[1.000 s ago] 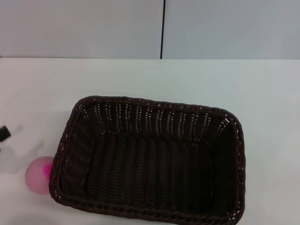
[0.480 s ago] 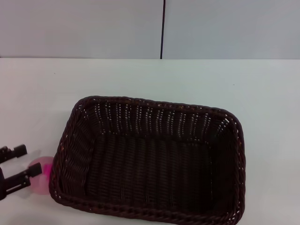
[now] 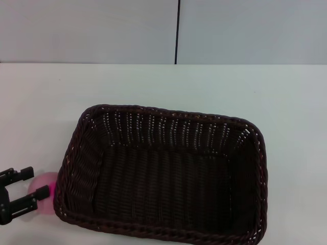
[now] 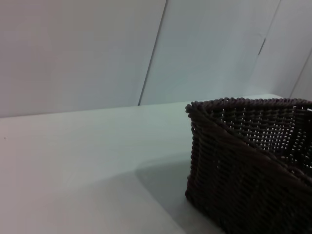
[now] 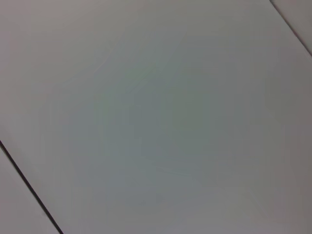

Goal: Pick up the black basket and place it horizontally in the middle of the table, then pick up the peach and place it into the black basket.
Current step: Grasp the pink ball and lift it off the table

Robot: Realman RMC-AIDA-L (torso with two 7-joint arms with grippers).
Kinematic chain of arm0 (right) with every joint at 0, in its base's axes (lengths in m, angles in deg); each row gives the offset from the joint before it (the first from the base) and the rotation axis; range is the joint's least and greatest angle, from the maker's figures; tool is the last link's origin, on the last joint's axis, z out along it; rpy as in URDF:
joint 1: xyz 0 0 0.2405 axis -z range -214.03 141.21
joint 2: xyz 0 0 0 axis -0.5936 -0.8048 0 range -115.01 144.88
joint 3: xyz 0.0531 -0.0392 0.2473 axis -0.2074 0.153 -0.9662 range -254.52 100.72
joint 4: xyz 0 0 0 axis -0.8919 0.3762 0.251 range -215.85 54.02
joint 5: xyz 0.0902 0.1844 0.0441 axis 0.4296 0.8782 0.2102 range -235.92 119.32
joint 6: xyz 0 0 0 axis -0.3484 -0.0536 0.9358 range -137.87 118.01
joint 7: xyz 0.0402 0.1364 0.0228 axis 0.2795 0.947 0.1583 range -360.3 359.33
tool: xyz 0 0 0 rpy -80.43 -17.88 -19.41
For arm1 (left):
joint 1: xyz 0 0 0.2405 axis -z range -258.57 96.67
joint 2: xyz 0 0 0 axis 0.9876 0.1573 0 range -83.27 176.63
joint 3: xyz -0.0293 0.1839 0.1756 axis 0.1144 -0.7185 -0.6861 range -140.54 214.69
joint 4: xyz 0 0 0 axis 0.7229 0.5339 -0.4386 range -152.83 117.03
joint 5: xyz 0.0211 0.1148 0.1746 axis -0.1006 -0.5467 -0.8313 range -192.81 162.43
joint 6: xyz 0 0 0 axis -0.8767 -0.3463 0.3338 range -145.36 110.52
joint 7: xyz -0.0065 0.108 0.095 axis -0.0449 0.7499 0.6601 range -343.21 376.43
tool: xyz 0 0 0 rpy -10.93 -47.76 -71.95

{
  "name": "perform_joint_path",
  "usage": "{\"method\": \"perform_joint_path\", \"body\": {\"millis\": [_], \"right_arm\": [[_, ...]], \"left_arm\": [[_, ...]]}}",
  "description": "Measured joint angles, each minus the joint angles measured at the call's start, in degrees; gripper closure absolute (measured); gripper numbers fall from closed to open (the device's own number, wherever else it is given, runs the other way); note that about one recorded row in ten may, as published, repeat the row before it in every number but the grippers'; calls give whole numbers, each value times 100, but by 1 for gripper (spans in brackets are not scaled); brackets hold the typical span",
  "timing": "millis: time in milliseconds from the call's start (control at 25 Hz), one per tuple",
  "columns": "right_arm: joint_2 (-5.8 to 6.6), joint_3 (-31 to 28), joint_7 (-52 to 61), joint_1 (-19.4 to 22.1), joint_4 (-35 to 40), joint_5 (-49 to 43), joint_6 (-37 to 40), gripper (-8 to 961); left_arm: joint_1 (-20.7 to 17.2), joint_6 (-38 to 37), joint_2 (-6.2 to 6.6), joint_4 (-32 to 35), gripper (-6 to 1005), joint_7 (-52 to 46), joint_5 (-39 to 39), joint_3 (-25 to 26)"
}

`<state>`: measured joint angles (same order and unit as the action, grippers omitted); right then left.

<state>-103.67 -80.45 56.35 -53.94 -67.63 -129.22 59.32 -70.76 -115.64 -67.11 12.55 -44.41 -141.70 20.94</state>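
The black basket [image 3: 163,178] is large, dark woven wicker. It lies flat, long side across, in the middle of the white table [image 3: 204,87]. One corner of it shows in the left wrist view [image 4: 243,161]. The pale pink peach [image 3: 45,179] with a magenta blotch rests on the table against the basket's left wall, near the front edge. My left gripper [image 3: 37,182] is at the lower left, open, with its two black fingers over the peach's left side. The right gripper is out of view.
A pale wall with a dark vertical seam [image 3: 177,30] stands behind the table. The right wrist view shows only a plain grey surface with a dark line [image 5: 29,195]. Bare tabletop lies behind and to the right of the basket.
My left gripper has come in from the left edge to the peach, then shifted slightly toward the front edge. The basket and peach have not moved.
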Motion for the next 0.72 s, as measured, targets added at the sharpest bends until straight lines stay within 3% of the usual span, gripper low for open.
{"method": "perform_joint_path", "body": {"millis": [520, 720], "right_arm": [[21, 1, 3, -2, -72, -1, 1, 468], [21, -6, 3, -5, -72, -2, 1, 468]], "left_arm": [[48, 173, -30, 5, 325, -59, -271, -126], [68, 194, -37, 5, 405, -43, -289, -100]]}}
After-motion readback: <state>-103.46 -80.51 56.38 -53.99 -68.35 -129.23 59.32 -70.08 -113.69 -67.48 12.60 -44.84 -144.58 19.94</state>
